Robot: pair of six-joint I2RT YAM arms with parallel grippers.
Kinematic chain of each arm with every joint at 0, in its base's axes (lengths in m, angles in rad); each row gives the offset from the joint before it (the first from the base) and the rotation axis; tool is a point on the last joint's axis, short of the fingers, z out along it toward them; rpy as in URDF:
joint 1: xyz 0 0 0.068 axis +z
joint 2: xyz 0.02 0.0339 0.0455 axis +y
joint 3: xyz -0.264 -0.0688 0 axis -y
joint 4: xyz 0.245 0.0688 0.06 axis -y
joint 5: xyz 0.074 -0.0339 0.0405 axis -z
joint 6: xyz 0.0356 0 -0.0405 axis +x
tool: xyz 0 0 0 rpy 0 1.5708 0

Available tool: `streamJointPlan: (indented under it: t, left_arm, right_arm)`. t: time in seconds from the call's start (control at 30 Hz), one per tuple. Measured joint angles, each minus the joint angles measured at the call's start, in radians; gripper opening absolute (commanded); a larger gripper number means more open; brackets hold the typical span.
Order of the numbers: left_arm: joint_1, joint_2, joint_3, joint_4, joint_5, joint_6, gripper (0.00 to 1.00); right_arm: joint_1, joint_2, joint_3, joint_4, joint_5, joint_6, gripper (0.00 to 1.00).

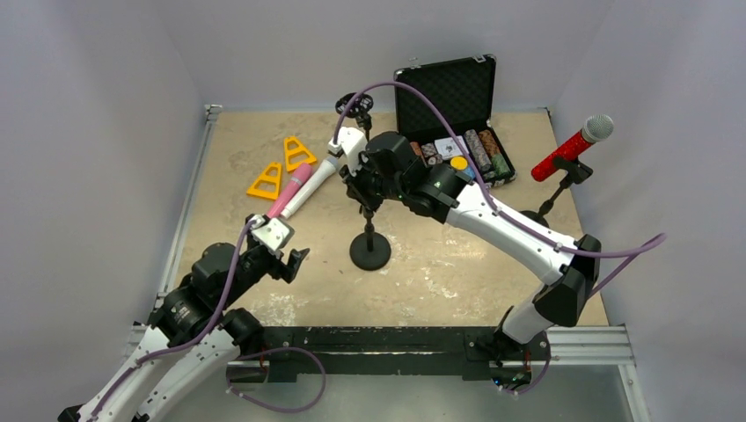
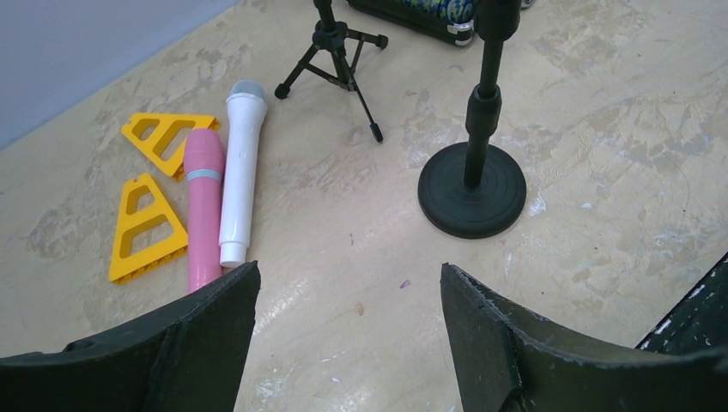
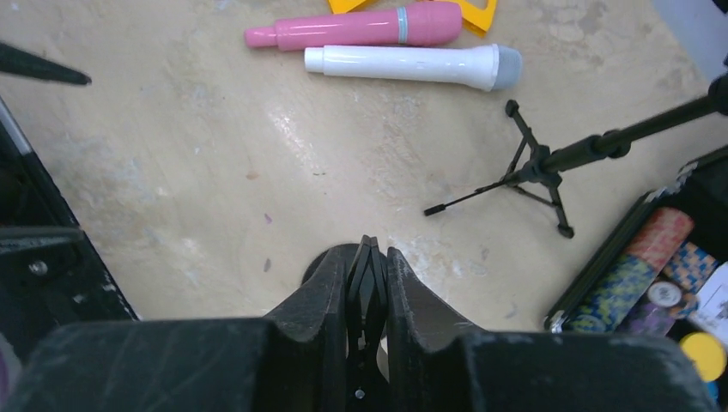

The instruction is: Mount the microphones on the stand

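The glittery red microphone (image 1: 572,148) sits clipped in a small stand (image 1: 554,189) at the right. The white microphone (image 1: 312,183) and the pink microphone (image 1: 288,192) lie side by side on the table; both also show in the left wrist view (image 2: 239,167) (image 2: 203,206) and the right wrist view (image 3: 412,64) (image 3: 352,27). A round-base stand (image 1: 370,251) stands mid-table. My right gripper (image 3: 367,257) is shut on the black clip (image 3: 367,287) at this stand's top. My left gripper (image 2: 350,300) is open and empty, high above the table.
A black tripod stand (image 1: 356,104) stands at the back, near the white microphone's head. Two yellow triangular pieces (image 1: 265,182) (image 1: 299,152) lie left of the microphones. An open black case (image 1: 453,114) with poker chips stands at the back right.
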Motion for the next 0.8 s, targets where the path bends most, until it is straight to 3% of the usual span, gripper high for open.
streamJointPlan:
  t: [0.2, 0.37, 0.5, 0.8]
  left_arm:
    - [0.0, -0.013, 0.0, 0.0, 0.0, 0.0, 0.81]
    - [0.0, -0.013, 0.0, 0.0, 0.001, 0.001, 0.81]
    - [0.0, -0.013, 0.0, 0.0, 0.003, 0.001, 0.81]
    - [0.0, -0.013, 0.0, 0.0, 0.01, 0.004, 0.81]
  right_arm:
    - [-0.05, -0.003, 0.052, -0.133, -0.15, -0.214, 0.0]
    - [-0.242, -0.005, 0.156, -0.357, -0.421, -0.437, 0.0]
    - [-0.359, -0.019, 0.188, -0.467, -0.535, -0.567, 0.05]
    - [-0.377, -0.048, 0.157, -0.536, -0.73, -0.671, 0.09]
